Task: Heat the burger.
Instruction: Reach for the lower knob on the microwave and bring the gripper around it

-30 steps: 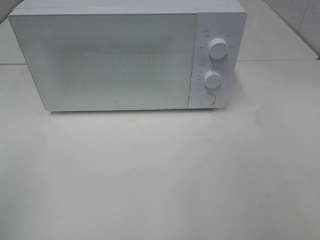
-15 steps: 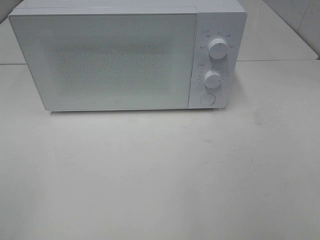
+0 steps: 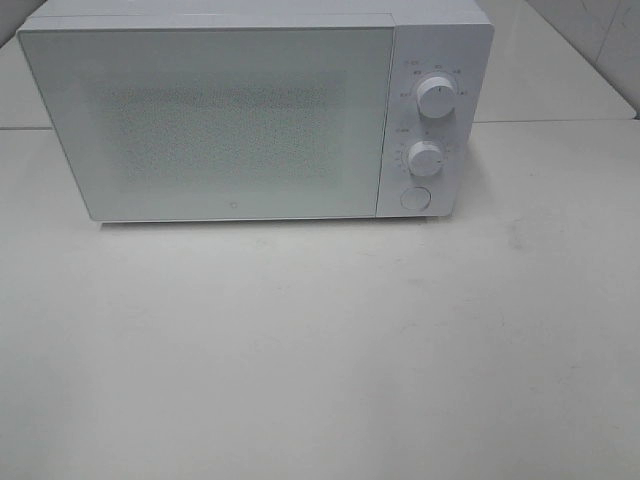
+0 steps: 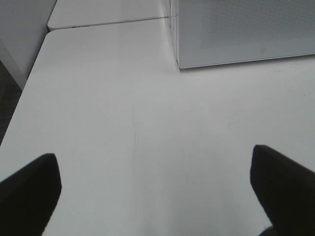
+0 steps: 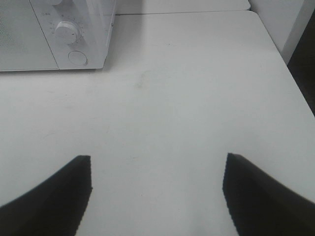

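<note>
Microwave [image 3: 240, 115] at 12 o'clock on the table [image 3: 320, 350], door shut, dials [image 3: 436, 97] at its 3 o'clock side. Burger not visible in any view, so I can't tell if it's inside. My left gripper [image 4: 155, 164] and right gripper [image 5: 157, 164] are both spread apart and empty. Progress unconfirmed.

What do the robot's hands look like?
Only the tips show. The left gripper has two flat black fingers with slanted ends, and the right gripper looks the same. No cables or markings can be seen; the rest is out of view.
</note>
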Available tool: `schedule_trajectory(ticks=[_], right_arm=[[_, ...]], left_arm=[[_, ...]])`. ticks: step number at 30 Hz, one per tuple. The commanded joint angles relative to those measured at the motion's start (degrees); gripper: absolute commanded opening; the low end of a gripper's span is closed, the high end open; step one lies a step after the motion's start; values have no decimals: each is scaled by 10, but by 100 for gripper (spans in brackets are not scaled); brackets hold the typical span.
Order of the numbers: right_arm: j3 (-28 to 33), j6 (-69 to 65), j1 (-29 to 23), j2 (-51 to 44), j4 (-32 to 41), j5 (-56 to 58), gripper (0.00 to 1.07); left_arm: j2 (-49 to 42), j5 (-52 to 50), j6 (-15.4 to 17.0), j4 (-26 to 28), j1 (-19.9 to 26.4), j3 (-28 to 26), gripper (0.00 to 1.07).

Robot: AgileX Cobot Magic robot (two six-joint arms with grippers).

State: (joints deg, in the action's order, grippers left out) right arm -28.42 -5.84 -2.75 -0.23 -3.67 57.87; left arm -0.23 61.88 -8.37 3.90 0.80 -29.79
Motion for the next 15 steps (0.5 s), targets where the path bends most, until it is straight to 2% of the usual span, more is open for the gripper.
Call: schedule_trajectory(ticks=[1, 15], right_arm=[[-1, 5, 2, -17, 1, -7, 74], [-1, 5, 2, -17, 1, -7, 74]], left_arm=[[-10, -6, 1, -1, 1, 2, 98], [-10, -6, 1, -1, 1, 2, 98]])
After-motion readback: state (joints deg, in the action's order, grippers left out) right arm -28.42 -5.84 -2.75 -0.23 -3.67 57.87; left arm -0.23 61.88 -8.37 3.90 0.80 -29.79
